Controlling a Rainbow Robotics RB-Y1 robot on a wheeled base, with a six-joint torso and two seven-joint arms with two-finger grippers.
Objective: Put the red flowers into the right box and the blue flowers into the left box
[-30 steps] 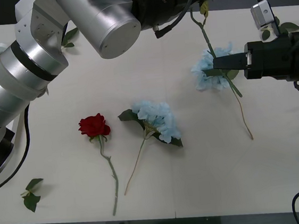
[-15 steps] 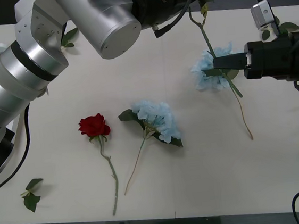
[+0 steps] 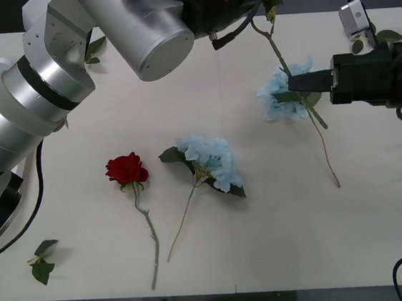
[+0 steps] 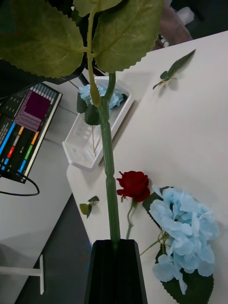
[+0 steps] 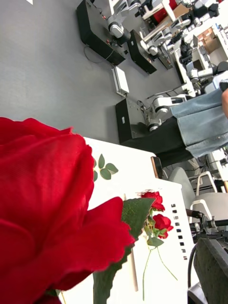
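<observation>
Red flowers counted on the surface (image 3: 266, 223) in the front view: one rose (image 3: 125, 170), left of centre. Blue flowers there: two, one (image 3: 213, 162) at centre, one (image 3: 283, 93) right of centre, beneath the right pincer (image 3: 291, 83). That pincer is closed on a green stem (image 4: 108, 164) running up to large leaves. A red bloom (image 5: 47, 209) sits just before the left wrist camera; the left pincer is open. Two more roses (image 5: 157, 213) lie beyond it. The left box (image 4: 95, 130) holds two blue heads (image 4: 102, 97). Loose leaf sprigs (image 3: 41, 261) are scattered near the edges.
</observation>
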